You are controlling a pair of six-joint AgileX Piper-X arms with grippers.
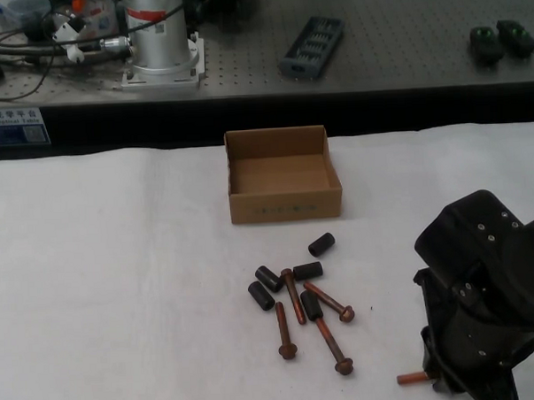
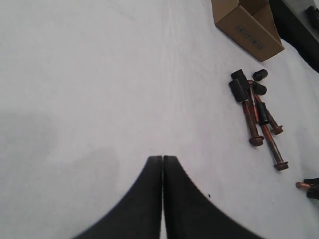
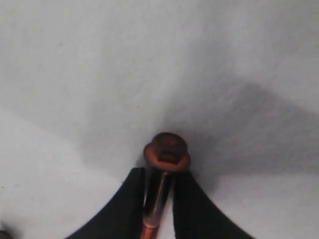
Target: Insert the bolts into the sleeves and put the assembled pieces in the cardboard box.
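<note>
The right hand (image 3: 159, 172) pinches a bolt (image 3: 167, 152) between its two fingers, which close on the shank just behind the flanged hex head, so the head sticks out past the fingertips. In the high view this hand sits under the right arm (image 1: 484, 306) at the table's near right corner. The bolt's long axis runs roughly along the near edge there, and its bare shank end (image 1: 413, 379) points toward the left edge, low over the white cloth (image 1: 120, 277). Whether it touches the cloth cannot be told.

The left hand (image 2: 163, 160) has its fingers pressed together, pinching nothing, over a bare stretch of cloth.

Toward the middle of the table lie four loose bolts (image 1: 285, 330) mixed with five short black sleeves (image 1: 269, 278). Most of the bolts lie with their long axes running from the far edge to the near edge. Three of them have their heads toward the near edge, two slanted a little to the right. One sleeve (image 1: 311, 304) lies at the far end of the longest bolt (image 1: 333, 343); whether it is slipped onto the shank cannot be told. Another sleeve (image 1: 321, 245) lies apart, nearer the box.

Just beyond the pile, toward the far edge, the cardboard box (image 1: 285, 204) stands upright with its top open.
</note>
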